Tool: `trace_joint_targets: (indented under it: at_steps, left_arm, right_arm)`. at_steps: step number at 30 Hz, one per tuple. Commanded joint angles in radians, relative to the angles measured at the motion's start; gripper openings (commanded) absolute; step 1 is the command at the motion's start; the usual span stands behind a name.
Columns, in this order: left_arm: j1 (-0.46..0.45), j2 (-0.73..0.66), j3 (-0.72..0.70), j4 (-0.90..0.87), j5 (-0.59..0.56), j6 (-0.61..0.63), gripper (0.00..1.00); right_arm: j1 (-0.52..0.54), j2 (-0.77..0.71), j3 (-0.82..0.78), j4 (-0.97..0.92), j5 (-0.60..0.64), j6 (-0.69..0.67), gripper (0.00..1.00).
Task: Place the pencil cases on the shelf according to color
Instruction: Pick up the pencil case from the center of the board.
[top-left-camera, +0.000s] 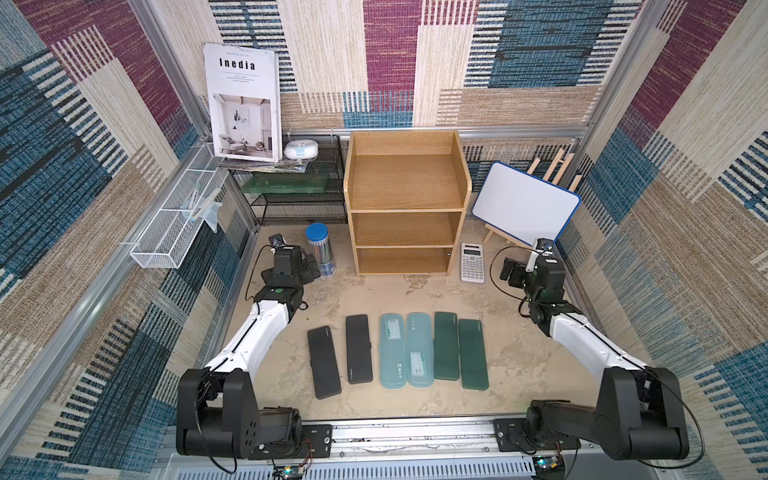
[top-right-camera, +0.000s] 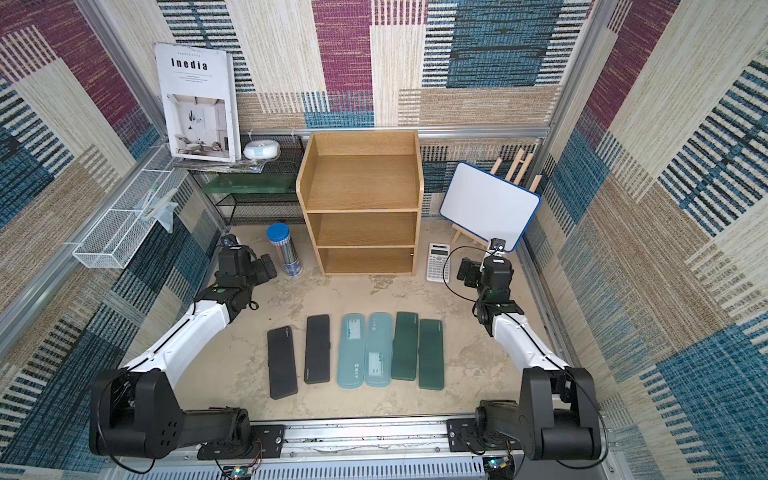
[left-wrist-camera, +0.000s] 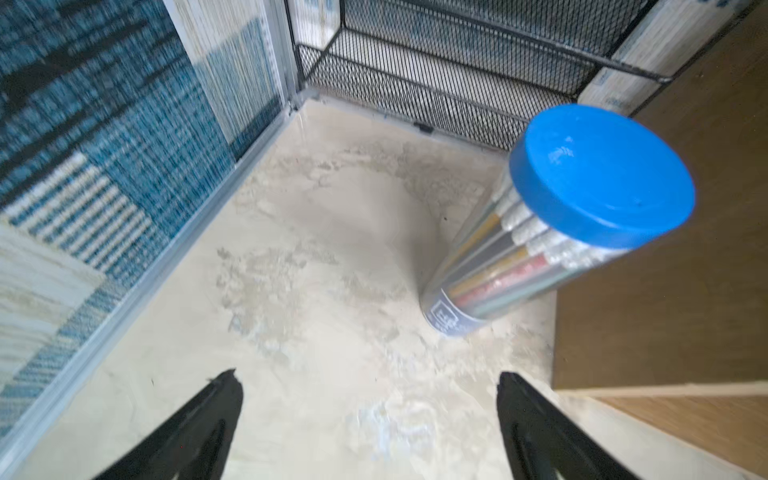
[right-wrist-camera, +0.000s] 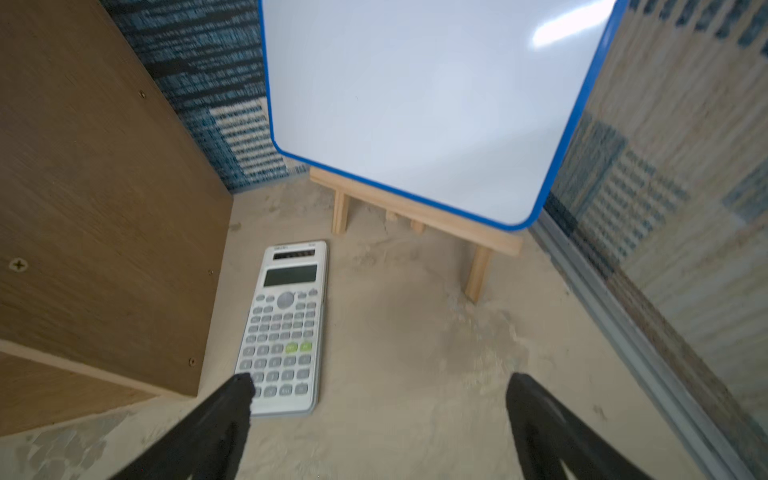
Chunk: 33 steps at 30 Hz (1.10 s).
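Six pencil cases (top-left-camera: 392, 351) lie in a row in front of the shelf (top-left-camera: 405, 183); my left gripper (left-wrist-camera: 368, 376) and right gripper (right-wrist-camera: 380, 378) stand apart, empty; the cases seem stiff, light, smooth, so I would pinch across the narrow width.

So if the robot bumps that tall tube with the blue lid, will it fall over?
Probably. The tube stands upright on a narrow base and is taller than wide, so a push near the blue lid would likely tip it. It is round, so once down it may roll. It looks packed with pencils, so likely heavyish for its size.
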Motion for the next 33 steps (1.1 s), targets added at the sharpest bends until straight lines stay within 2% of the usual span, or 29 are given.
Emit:
trace_joint_targets:
  at_steps: [1, 4, 6, 10, 15, 20, 27, 33]
  left_arm:
    - [-0.008, -0.044, 0.006, -0.203, 0.161, -0.149, 1.0]
    - [-0.031, -0.103, -0.016, -0.27, 0.223, -0.182, 1.0]
    - [-0.05, -0.14, -0.028, -0.316, 0.24, -0.206, 1.0]
    - [-0.086, -0.195, -0.076, -0.34, 0.296, -0.223, 1.0]
    - [-0.102, -0.246, -0.133, -0.333, 0.314, -0.249, 1.0]
    - [-0.115, -0.25, -0.139, -0.329, 0.336, -0.258, 1.0]
    - [-0.15, -0.225, -0.118, -0.32, 0.349, -0.255, 1.0]
    - [-0.171, -0.215, -0.121, -0.31, 0.351, -0.26, 1.0]
  right_arm:
    - [0.016, -0.064, 0.032, -0.34, -0.11, 0.162, 0.97]
    - [0.068, -0.136, 0.029, -0.493, -0.184, 0.226, 0.92]
    - [0.127, -0.181, 0.014, -0.59, -0.185, 0.26, 0.91]
    - [0.252, -0.246, -0.055, -0.679, -0.223, 0.351, 0.87]
    - [0.436, -0.273, -0.124, -0.759, -0.214, 0.469, 0.93]
    - [0.555, -0.314, -0.184, -0.8, -0.192, 0.606, 0.92]
    - [0.727, -0.251, -0.179, -0.861, -0.111, 0.733, 0.92]
    - [0.801, -0.153, -0.14, -0.929, -0.04, 0.767, 0.91]
